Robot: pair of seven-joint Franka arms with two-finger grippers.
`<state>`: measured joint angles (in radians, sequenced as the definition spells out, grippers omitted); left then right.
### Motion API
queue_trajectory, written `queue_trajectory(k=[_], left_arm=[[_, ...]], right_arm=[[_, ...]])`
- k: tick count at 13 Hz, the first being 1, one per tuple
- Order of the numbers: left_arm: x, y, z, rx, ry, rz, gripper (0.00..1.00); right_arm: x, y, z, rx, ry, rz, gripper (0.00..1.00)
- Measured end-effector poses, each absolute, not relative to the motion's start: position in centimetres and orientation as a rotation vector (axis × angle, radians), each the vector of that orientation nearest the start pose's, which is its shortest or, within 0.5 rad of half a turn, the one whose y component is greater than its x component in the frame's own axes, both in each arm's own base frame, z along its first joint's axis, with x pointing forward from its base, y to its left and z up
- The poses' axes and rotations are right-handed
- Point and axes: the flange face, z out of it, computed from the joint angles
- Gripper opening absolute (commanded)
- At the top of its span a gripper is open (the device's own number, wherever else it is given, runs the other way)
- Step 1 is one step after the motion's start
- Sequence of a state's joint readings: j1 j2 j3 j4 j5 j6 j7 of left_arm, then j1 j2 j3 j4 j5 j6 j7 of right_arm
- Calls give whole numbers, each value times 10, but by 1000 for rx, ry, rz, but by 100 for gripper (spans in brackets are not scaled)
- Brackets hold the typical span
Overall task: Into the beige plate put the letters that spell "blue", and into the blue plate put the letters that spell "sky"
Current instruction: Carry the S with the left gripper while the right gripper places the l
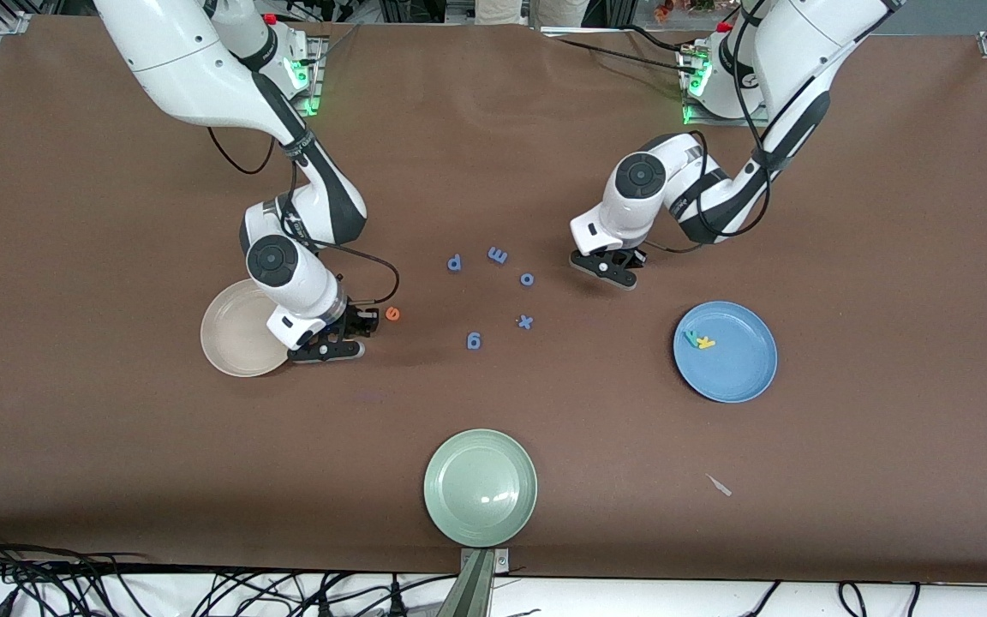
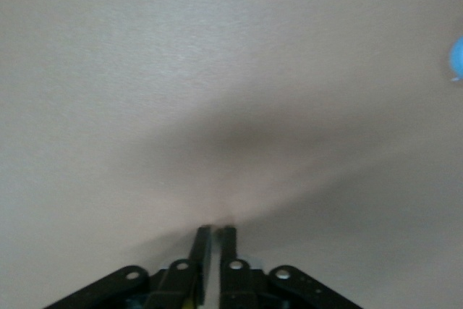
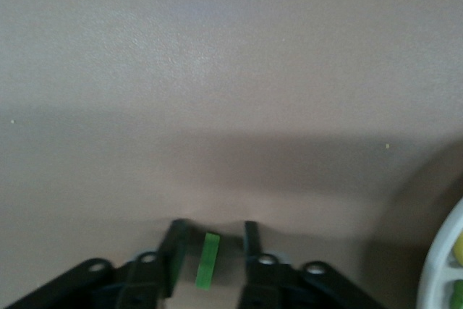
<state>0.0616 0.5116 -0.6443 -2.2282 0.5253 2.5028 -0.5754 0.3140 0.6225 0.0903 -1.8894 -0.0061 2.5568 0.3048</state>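
Viewer: Where is each gripper?

Describer: Right gripper (image 1: 363,327) sits low at the table just beside the beige plate (image 1: 228,343), its jaws parted around a green letter (image 3: 207,260) that stands on edge between them, closer to one finger and not yet pinched. An orange e (image 1: 391,314) lies just beside it, toward the left arm's end. Left gripper (image 1: 609,270) is down on bare table near the blue letters (image 1: 493,283), fingers nearly together; they hold nothing.

Viewer: And the plates?

Describer: Blue plate (image 1: 742,377) holds a yellow k (image 1: 705,343) and a teal y (image 1: 691,336). The right wrist view shows something yellow and something green in the beige plate. Green plate (image 1: 481,487) is empty.
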Motion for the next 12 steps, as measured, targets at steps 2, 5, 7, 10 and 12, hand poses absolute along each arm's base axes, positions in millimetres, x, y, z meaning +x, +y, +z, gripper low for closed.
queue_trajectory(k=[2, 5, 7, 10, 12], left_arm=[[422, -316, 178, -3040, 534, 142, 100], [406, -312, 174, -3016, 507, 178, 100], [400, -310, 173, -3005, 507, 182, 94], [397, -307, 173, -2998, 497, 183, 76], [396, -303, 171, -3005, 431, 187, 74]], right_arm=[[586, 249, 178, -3076, -135, -43, 10], [586, 250, 179, -3076, -138, -44, 9], [586, 251, 185, -3079, -164, -32, 9], [594, 224, 218, -3107, -322, 9, 9], [606, 183, 234, -3125, -459, 11, 10]])
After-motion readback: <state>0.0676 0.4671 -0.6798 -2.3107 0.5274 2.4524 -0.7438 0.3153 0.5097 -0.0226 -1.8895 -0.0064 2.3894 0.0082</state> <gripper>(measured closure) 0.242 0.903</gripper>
